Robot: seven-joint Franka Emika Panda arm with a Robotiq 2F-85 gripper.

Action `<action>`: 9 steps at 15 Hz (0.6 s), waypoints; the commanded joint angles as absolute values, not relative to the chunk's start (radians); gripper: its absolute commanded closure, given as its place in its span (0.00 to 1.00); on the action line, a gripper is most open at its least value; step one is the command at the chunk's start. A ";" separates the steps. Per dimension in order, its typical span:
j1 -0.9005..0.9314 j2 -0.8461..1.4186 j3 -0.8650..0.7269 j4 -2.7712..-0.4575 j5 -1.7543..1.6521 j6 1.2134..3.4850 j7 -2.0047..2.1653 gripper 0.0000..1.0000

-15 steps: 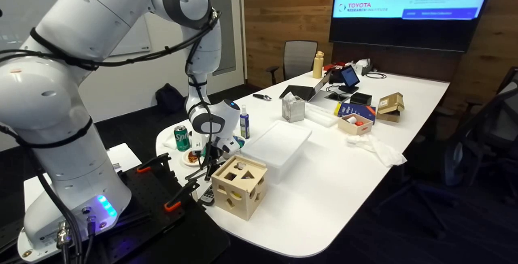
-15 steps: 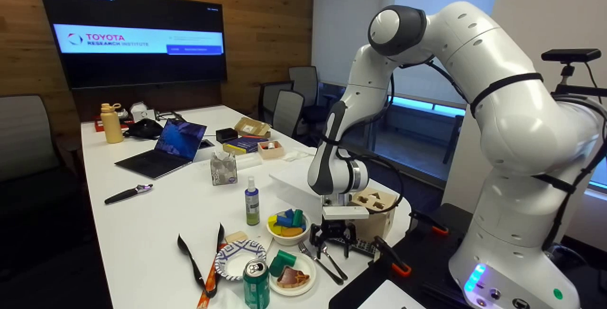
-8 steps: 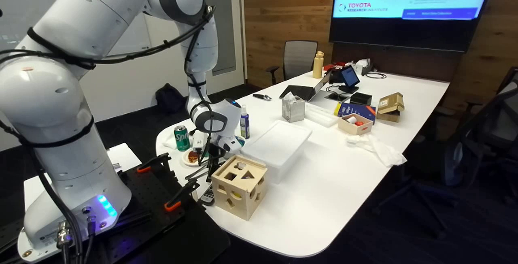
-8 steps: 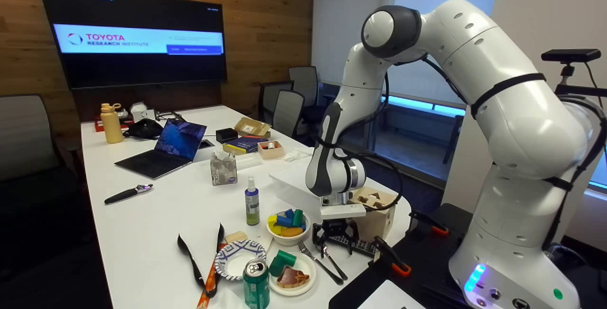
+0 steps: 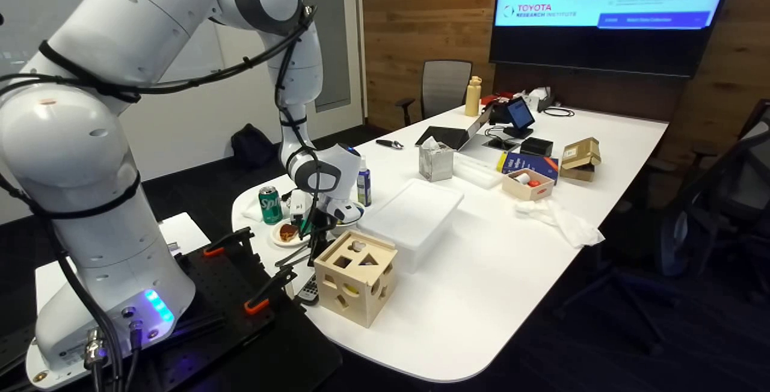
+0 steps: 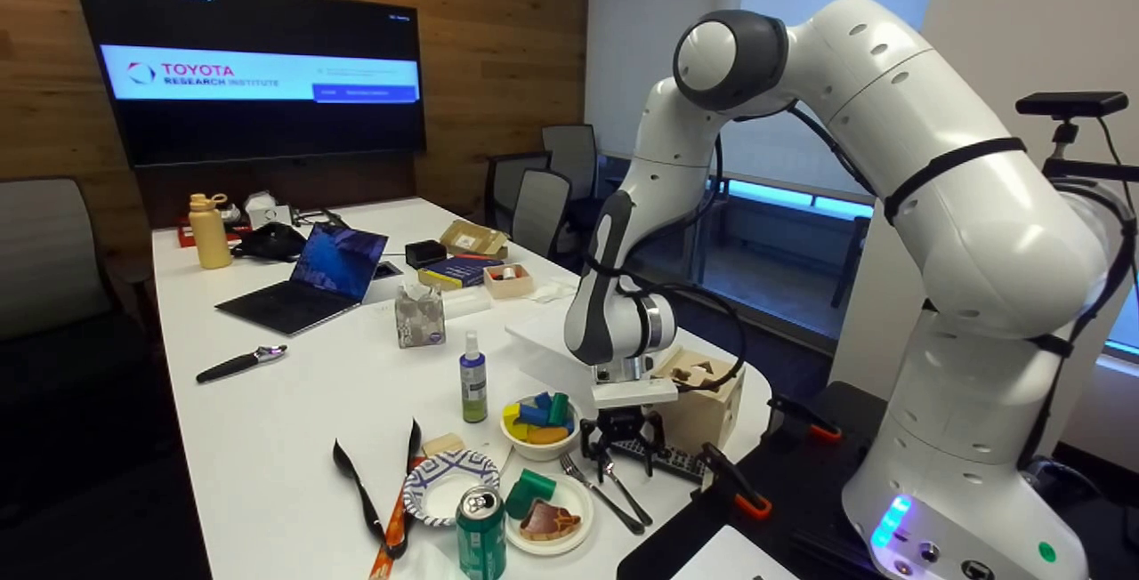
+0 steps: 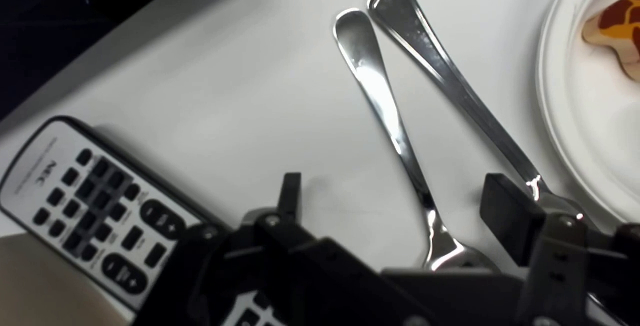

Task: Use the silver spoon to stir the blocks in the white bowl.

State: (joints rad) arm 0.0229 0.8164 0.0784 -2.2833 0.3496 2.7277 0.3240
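a white arm [image 6: 961, 162] reaches over a white desk [image 5: 469, 296], its black claw [image 7: 395, 197] pointing down. the claw's 2 fingers are spread, with a wide gap between the tips. in the wrist view the silver spoon [image 7: 382, 101] lies on the desk, showing through that gap, its handle running out past the fingertips and its head partly hidden by the claw. a fork [image 7: 462, 88] lies slanted just beside it, the 2 handle ends close together; 1 finger covers part of the fork. whether the fingers touch the desk is hard to tell. on the spoon's other side is a remote [image 7: 95, 206], buttons up, partly behind the claw. in an exterior view, the white bowl [image 6: 541, 452] stands upright near the claw, heaped with blocks [image 6: 536, 415] in yellow, blue, green and orange. near the fork is a white plate [image 6: 569, 543] carrying toys [image 6: 547, 522] in green and brown. a green can [image 6: 481, 540] stands just beside the plate, and a patterned bowl [image 6: 420, 509] sits just beside the can. a spray bottle [image 6: 474, 386] stands upright near the white bowl. in both exterior views a wooden box [image 5: 360, 273] with cut-out holes stands near the claw, with a white tub [image 5: 412, 208] beside it; farther along the desk are a tissue box [image 6: 420, 320] and a laptop [image 6: 338, 264].
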 commanded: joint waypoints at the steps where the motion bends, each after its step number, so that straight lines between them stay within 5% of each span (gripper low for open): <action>1: 0.031 0.806 0.070 -2.271 0.351 2.683 0.335 0.40; 9: 0.026 0.827 0.069 -2.229 0.350 2.660 0.328 0.99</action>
State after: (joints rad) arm 0.0224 0.8202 0.0790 -2.2547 0.3496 2.6985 0.3239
